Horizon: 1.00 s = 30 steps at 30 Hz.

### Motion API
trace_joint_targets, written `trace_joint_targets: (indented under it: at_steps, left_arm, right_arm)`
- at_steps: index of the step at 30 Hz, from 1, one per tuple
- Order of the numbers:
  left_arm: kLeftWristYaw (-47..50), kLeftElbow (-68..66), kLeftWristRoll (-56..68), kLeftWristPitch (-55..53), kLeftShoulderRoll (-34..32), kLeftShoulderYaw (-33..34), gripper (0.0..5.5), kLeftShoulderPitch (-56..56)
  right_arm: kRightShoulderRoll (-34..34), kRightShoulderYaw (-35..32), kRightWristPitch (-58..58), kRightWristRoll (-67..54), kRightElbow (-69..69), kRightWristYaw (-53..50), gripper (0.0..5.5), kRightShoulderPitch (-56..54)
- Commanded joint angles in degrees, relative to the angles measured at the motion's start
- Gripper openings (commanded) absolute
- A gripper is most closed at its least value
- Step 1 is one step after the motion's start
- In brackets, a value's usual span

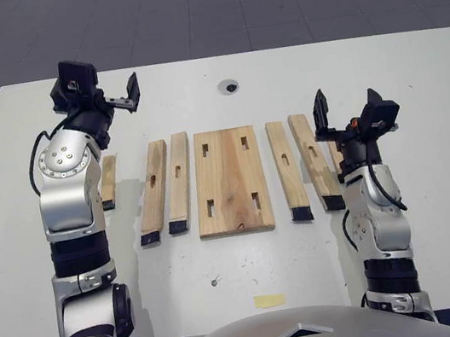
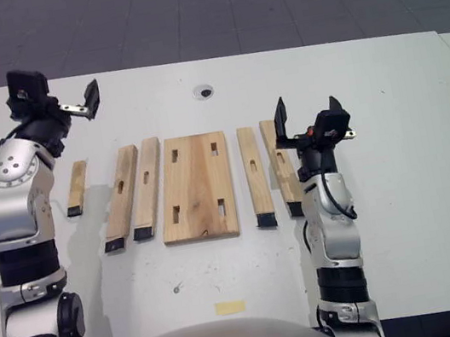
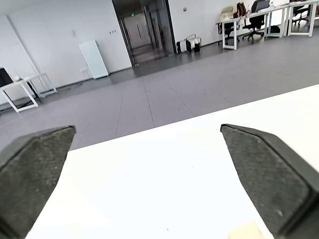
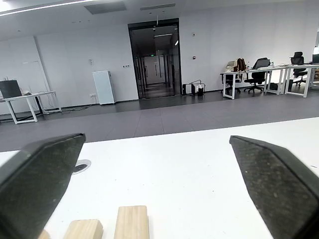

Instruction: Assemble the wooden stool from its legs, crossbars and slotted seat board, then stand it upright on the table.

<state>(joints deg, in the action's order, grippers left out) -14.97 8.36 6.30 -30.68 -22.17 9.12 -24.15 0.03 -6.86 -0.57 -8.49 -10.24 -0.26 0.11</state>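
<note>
Left gripper (image 1: 106, 100) and right gripper (image 1: 346, 109) both hang released; descending carelessly could knock the closely paired legs (image 1: 154, 189) askew on the counter (image 1: 421, 101).

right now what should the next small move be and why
Probably lower the left gripper onto the short crossbar beside it. Both it and the right gripper hang open and empty, and the seat board and the rest lie flat, apart, nothing joined.
</note>
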Motion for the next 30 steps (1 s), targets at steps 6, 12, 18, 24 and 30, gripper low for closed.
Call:
trace_joint_targets:
  at_steps: [6,12,18,24,30]
  left_arm:
    - [5.0,2.7,-4.2,-5.0,-1.9,3.8,5.40,15.4]
    - [6.3,-2.5,-3.3,-10.1,0.3,4.0,5.40,17.9]
    - [3.4,-3.2,-2.0,-15.8,-0.3,2.3,4.52,19.2]
    - [1.3,-2.5,0.0,-22.5,-1.4,2.9,3.48,20.7]
    - [0.7,-4.8,0.6,-24.8,-1.8,2.9,2.43,23.8]
  right_arm:
    - [0.9,-0.1,-0.7,0.3,-1.6,-0.6,5.38,3.2]
    - [0.4,-0.8,-0.1,0.1,-1.6,-0.4,5.38,3.3]
    - [0.4,0.2,-0.1,0.5,-1.0,0.1,5.40,2.7]
    - [1.6,0.3,-1.0,0.7,-1.2,-1.1,5.40,3.3]
    - [1.9,0.2,-1.2,0.9,-1.5,-1.6,5.40,4.0]
